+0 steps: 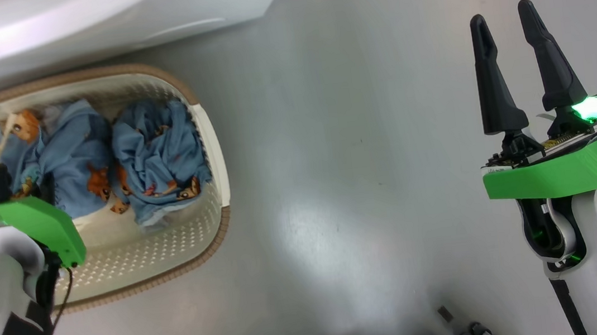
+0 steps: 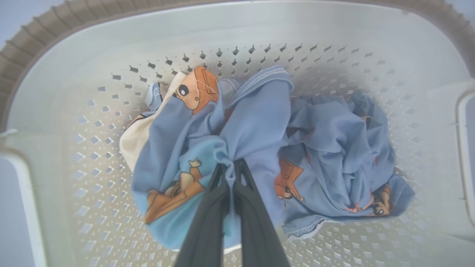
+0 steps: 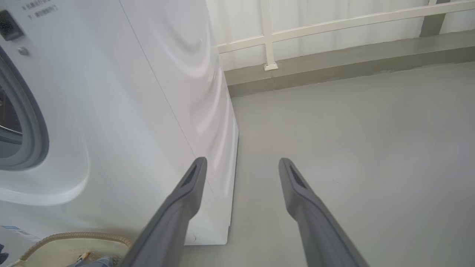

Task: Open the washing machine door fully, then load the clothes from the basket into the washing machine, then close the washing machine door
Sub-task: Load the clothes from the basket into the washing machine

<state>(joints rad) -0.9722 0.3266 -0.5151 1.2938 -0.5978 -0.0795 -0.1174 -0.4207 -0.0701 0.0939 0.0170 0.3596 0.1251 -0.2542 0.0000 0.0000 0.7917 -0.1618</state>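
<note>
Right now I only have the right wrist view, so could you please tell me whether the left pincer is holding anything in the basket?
Observer: Yes, the left pincer is shut on a fold of the garment with cream trim.
Operator: Thank you. Where is the other garment?
Observer: The second blue garment lies bunched beside it inside the basket, ungripped.
Operator: Is the gripped one clear of the basket?
Observer: No, the head view shows it lying within the basket walls.
</note>
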